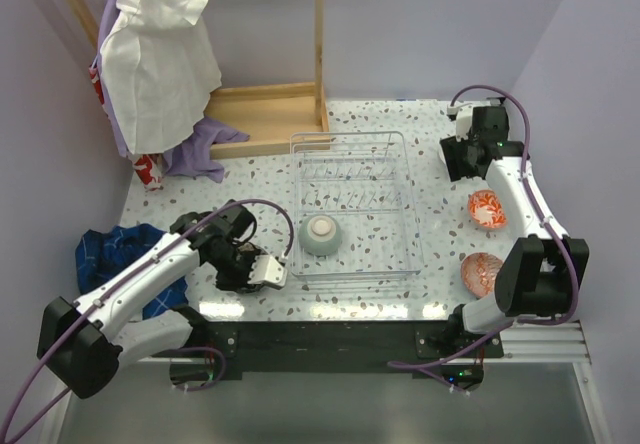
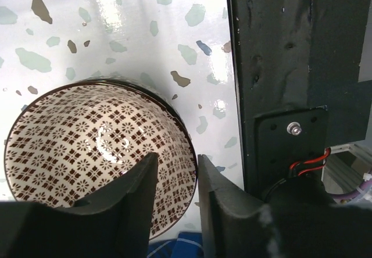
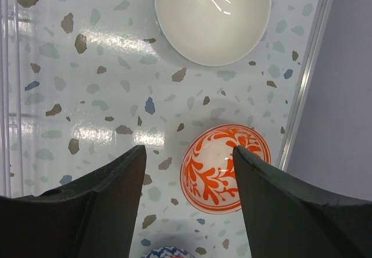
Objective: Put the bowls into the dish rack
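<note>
The wire dish rack [image 1: 352, 202] stands mid-table with a grey-green bowl [image 1: 322, 234] inside its front left part. My left gripper [image 1: 256, 270] is low at the front left. In the left wrist view the left gripper [image 2: 176, 156] straddles the right rim of a brown-patterned bowl [image 2: 81, 144], one finger inside and one outside, with a gap still showing. My right gripper [image 1: 463, 152] hovers at the far right. In its wrist view the right gripper [image 3: 189, 148] stands open above an upright orange bowl [image 3: 225, 168], with a white bowl [image 3: 212, 17] beyond.
A second orange bowl [image 1: 482, 272] lies by the right arm's base. A blue cloth [image 1: 120, 246] lies at the front left. A wooden frame [image 1: 270, 114] with hanging white fabric [image 1: 155, 44] stands at the back left. A blue-patterned bowl [image 3: 168, 252] peeks in below the right fingers.
</note>
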Action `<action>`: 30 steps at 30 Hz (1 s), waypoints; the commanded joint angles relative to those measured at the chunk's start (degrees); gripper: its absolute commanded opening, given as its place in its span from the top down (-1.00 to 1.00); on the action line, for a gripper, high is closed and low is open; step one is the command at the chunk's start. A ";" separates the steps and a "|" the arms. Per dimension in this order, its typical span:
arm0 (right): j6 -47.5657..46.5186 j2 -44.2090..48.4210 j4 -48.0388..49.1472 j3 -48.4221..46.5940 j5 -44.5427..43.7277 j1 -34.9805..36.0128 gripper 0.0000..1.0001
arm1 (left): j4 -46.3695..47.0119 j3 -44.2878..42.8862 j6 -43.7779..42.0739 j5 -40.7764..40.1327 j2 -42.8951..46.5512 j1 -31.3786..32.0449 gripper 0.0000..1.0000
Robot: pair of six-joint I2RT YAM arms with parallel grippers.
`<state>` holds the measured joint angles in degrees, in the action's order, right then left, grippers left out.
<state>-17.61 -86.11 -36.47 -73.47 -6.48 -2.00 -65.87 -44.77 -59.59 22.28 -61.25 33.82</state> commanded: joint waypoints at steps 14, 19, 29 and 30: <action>0.91 -0.20 -1.59 -1.50 1.21 -0.02 -0.25 | 0.73 0.03 -0.44 -0.57 3.06 0.28 0.20; 1.43 0.50 -1.59 -1.06 1.47 0.07 -0.25 | 3.11 1.97 0.62 -3.30 2.37 0.28 0.18; 0.91 1.82 -1.85 0.17 1.21 0.24 -0.25 | 3.90 2.59 1.23 -3.92 4.29 2.12 0.17; 0.99 1.91 -1.68 0.52 1.29 0.24 -0.25 | 4.51 2.67 1.67 -4.09 4.56 2.38 0.16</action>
<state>-17.12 -86.80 -38.22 -73.47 -5.98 -1.93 -63.66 -41.76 -59.07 18.61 -58.87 35.16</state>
